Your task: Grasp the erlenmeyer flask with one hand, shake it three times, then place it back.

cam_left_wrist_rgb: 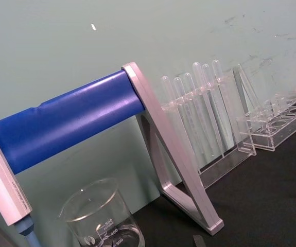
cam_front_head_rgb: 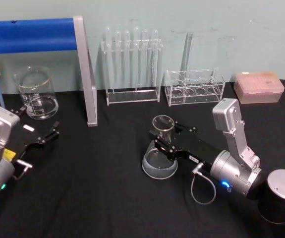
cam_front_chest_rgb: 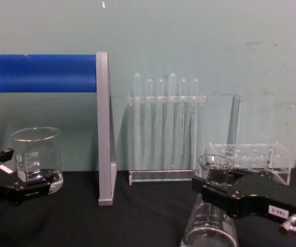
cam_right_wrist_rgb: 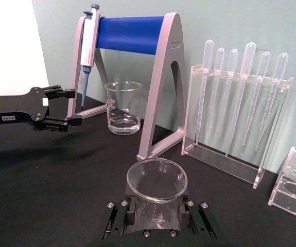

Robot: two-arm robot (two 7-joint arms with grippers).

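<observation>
Head view: erlenmeyer flask point(cam_front_head_rgb: 158, 166) stands upright near the centre of the black bench point(cam_front_head_rgb: 107, 198), in front of the two clear racks point(cam_front_head_rgb: 132, 64). Its wide base looks to rest on the bench, but contact cannot be confirmed.

Right tool point(cam_front_head_rgb: 160, 143) reaches in from the right, clenched on the flask neck just under the flared rim.

Right wrist view: the open mouth of the flask sits between the two sides of the tool.

Chest view: the tool grips the neck, with the conical body below it.

Left tool point(cam_front_head_rgb: 38, 124) sits at the left side of the bench, released and empty, near the glass beaker point(cam_front_head_rgb: 37, 94). The beaker stands by the blue-barred stand point(cam_front_head_rgb: 33, 34). A pink box point(cam_front_head_rgb: 258, 87) is at far right.
</observation>
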